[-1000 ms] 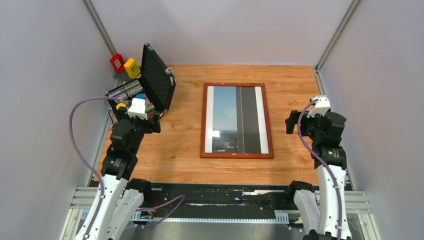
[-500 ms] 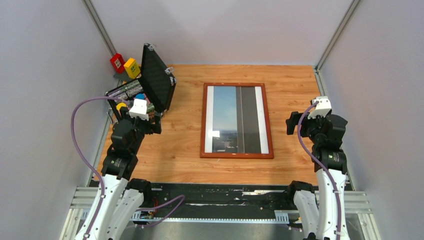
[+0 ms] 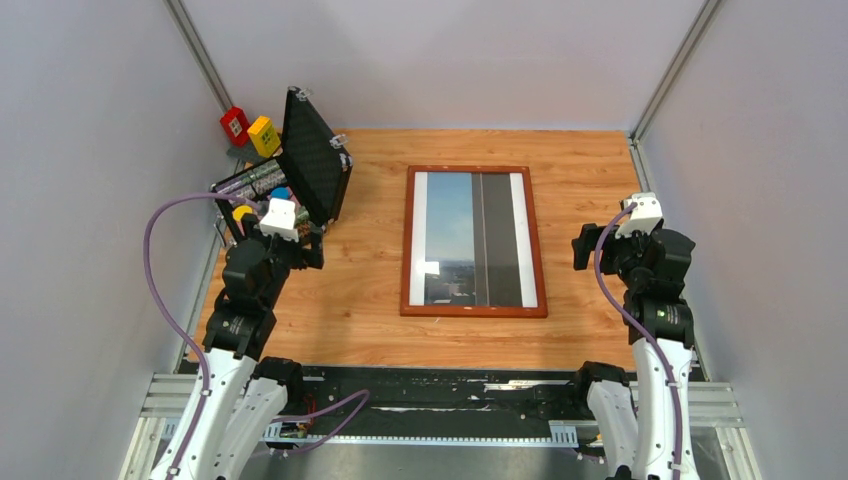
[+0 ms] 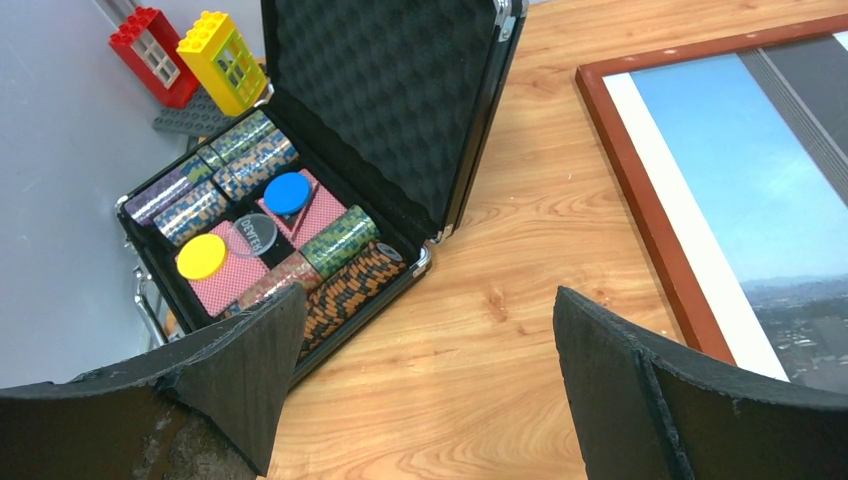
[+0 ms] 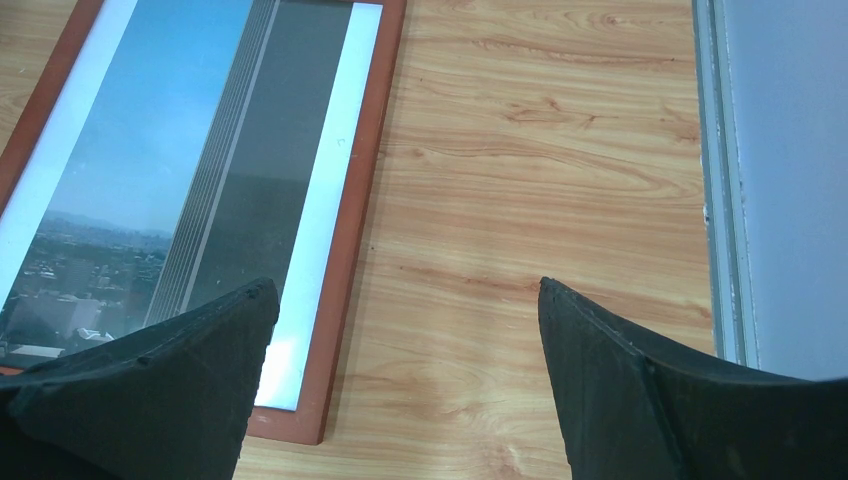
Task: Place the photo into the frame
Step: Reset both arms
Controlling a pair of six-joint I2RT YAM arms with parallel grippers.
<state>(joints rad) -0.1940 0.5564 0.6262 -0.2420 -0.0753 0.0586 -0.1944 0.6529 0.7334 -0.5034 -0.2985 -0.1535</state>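
A: Photo [image 3: 470, 240]?
B: I'm seeing it lying flat inside the frame [image 3: 473, 312], dead centre. Left gripper [image 4: 425, 300] at 9 o'clock, right gripper [image 5: 405, 285] at 3: both gaping, empty.
A: Handling?
B: I'm judging it stiff, light and glass-fragile, so I'm favouring the side rails.

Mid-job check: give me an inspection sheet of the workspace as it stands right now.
Surface: wooden table, wood-grain top.
Job's things: frame lies flat mid-table, front up; photo shows inside its rails.
Clutter: open black case holding poker chips at the left edge; red brick and yellow brick behind it.
Grippers: left gripper jaws open, empty, beside the case; right gripper jaws open, empty, right of the frame.
Cables: left purple cable and right purple cable loop along the arms, neither touching the frame.
Surroundings: grey walls on three sides.
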